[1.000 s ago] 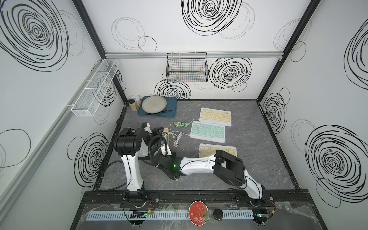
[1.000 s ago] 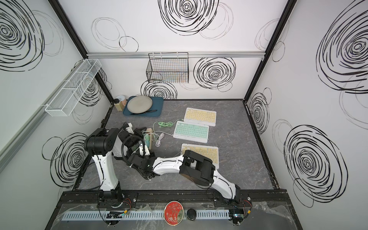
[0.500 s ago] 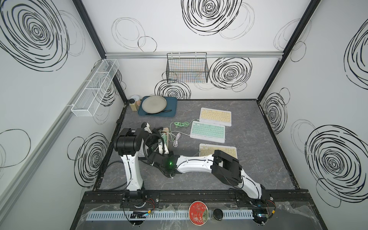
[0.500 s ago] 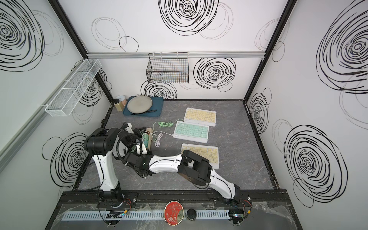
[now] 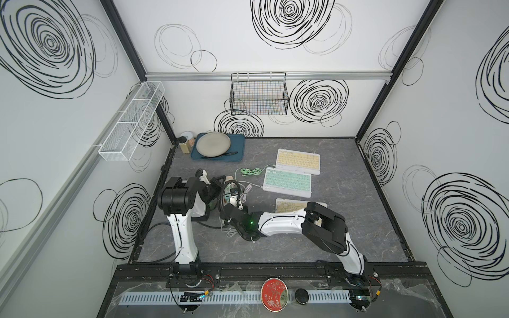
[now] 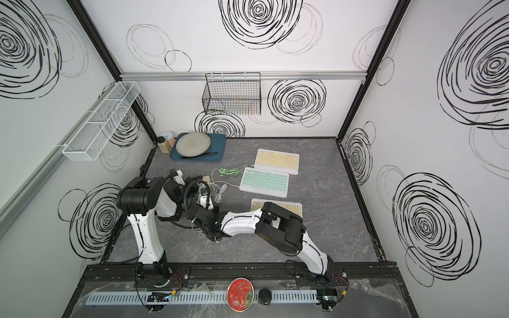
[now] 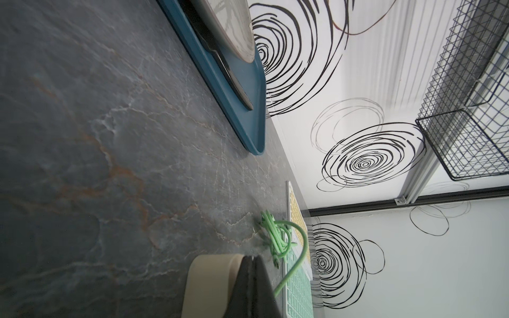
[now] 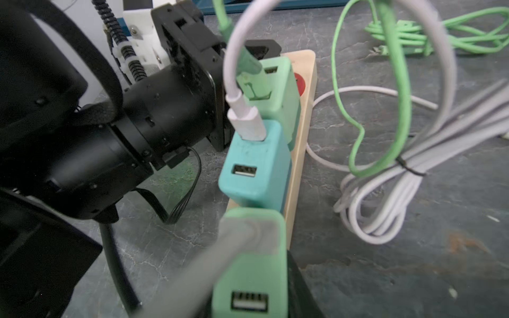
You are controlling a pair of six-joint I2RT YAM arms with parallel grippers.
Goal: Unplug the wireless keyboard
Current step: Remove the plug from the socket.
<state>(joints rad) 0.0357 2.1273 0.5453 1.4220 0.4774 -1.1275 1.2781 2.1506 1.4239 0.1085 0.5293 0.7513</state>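
My tabletop is dark grey stone, seen from above with my bases at 6 o'clock. Three keyboards lie from the centre toward 1 o'clock. The far yellow keyboard is farthest back, and the mint keyboard is just in front of it. The near yellow keyboard is partly hidden under my right arm.

At about 9 o'clock from them lies a cream power strip carrying three chargers in a row. The pale green charger holds a green plug. The teal charger holds a white plug. The mint charger, closest to my right wrist, holds a blurred grey cable. I cannot tell which cable runs to which keyboard.

My left jaws are pressed together with nothing between them, and one black finger rests against the strip's cream end. My right jaws stand narrowly apart around the mint charger. One dark finger lies right beside it and the other is hidden, so I cannot tell whether they grip it.

A green cable coil lies near the keyboards. At 11 o'clock a blue tray holds a grey plate.
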